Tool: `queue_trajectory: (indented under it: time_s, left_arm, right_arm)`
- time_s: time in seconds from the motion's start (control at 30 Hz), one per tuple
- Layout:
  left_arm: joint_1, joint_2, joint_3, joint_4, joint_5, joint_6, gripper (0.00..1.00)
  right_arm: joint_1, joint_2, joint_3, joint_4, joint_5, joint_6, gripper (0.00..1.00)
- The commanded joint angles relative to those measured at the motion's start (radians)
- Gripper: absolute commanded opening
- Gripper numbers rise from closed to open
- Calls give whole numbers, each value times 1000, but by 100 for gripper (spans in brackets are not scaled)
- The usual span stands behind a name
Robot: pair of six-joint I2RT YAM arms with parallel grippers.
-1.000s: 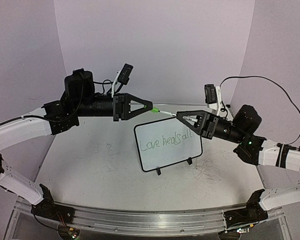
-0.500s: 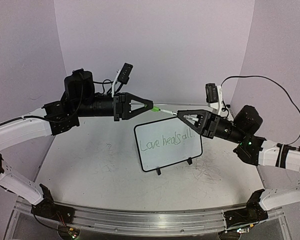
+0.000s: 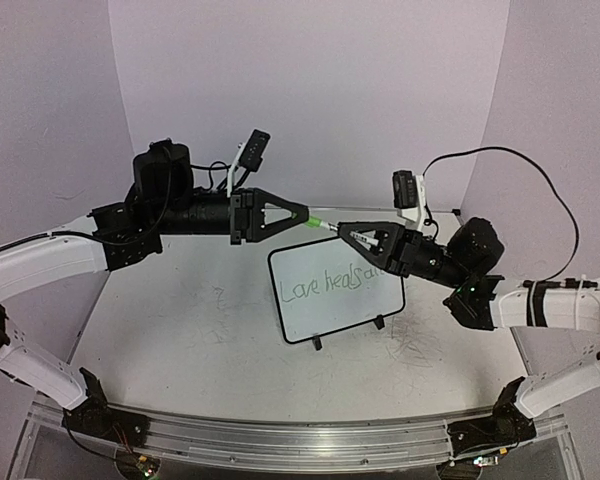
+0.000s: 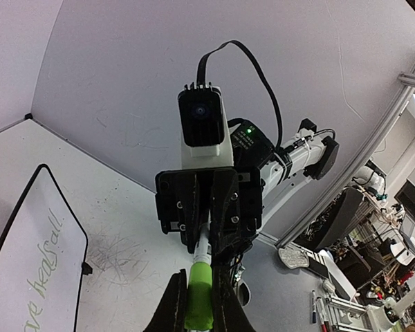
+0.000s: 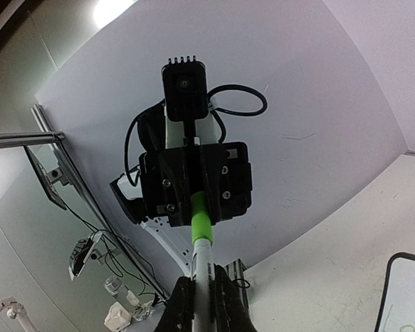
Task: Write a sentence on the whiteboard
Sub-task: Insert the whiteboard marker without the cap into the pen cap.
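Top external: left end effector (image 3: 305,214) clamped on the cap (image 3: 316,221), right end effector (image 3: 346,231) on the marker (image 3: 332,227), so I reckon I'm capping it. Whiteboard (image 3: 340,300) stands on the counter (image 3: 200,325) just below, sentence done.

The whiteboard (image 3: 340,315) bears green handwriting reading "Love heals all".

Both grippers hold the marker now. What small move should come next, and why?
Probably press the right gripper toward the left gripper to seat the green cap on the marker: the whiteboard already carries a sentence.
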Motion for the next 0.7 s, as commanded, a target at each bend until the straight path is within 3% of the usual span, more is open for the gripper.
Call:
queue_trajectory:
  time_s: [0.0,0.2,0.37,0.43,0.53,0.57,0.67]
  left_arm:
    - [-28,13,41,43,39,-14,0]
    - [-33,50,25,32,9,-24,0]
    - [-47,82,23,-8,1,-2,0]
    - [-49,67,16,-24,-14,12,0]
    - [-42,18,-5,-42,-160,29,0]
    - [-32,0,-9,-49,-211,30,4]
    - [7,-44,-29,-53,-321,21,47]
  right_arm:
    - [28,69,79,171,-27,49,0]
    - [84,193,232,163,-77,35,0]
    - [107,252,324,62,-114,-18,0]
    - [93,224,277,46,-100,-38,0]
    - [13,126,160,46,-79,-26,0]
    - [-18,87,102,46,-61,-15,0]
    - [-148,-30,-39,29,-44,10,0]
